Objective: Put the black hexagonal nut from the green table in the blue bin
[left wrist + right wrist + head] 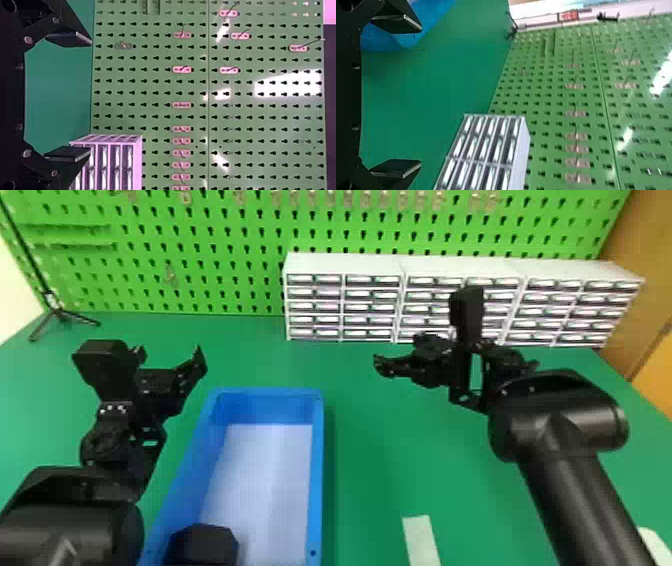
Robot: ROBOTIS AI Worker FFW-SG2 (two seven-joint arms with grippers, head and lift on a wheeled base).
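My left gripper [169,355] is raised over the green table [365,470], left of the blue bin [317,470]. In the left wrist view the same gripper [69,96] is open, nothing between its fingers. My right gripper [457,365] hangs right of the bin, before the drawer cabinets. Wide apart, too, are the fingers of this gripper [399,95] in the right wrist view, holding nothing. A black angular piece [205,544] shows at the bin's near left part, cut off by the head view's bottom edge; I cannot tell whether it is the hexagonal nut.
White drawer cabinets [345,265] line the table's back right, against a green pegboard [225,255]. At the back left stands a small black tripod [60,312]. A pale strip [421,540] lies on the table right of the bin.
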